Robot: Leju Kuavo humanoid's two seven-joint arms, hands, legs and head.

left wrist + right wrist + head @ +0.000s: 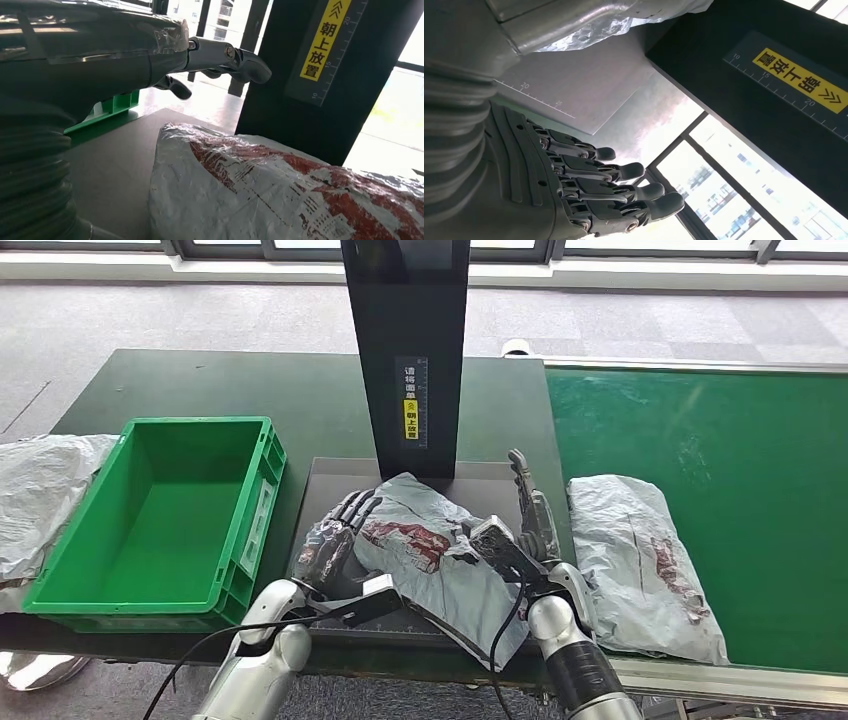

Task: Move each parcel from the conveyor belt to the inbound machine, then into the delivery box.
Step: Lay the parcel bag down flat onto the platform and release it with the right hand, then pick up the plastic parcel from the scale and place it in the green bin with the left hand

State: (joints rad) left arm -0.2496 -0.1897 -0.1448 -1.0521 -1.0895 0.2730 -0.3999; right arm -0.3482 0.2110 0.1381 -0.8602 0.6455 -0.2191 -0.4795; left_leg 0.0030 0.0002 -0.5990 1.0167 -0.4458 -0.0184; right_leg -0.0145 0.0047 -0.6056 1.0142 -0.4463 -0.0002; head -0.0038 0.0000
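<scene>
Two grey parcels logged: one parcel (430, 550) lies on the inbound machine's dark platform (330, 475) before its black column (405, 350); a second parcel (645, 565) rests on the green conveyor belt (730, 460). Our left hand (335, 535) sits at the first parcel's left edge, our right hand (530, 515) at its right, fingers (624, 187) of both extended, holding nothing. One green delivery box (160, 520) stands on the tabletop (200, 380), left of the platform.
</scene>
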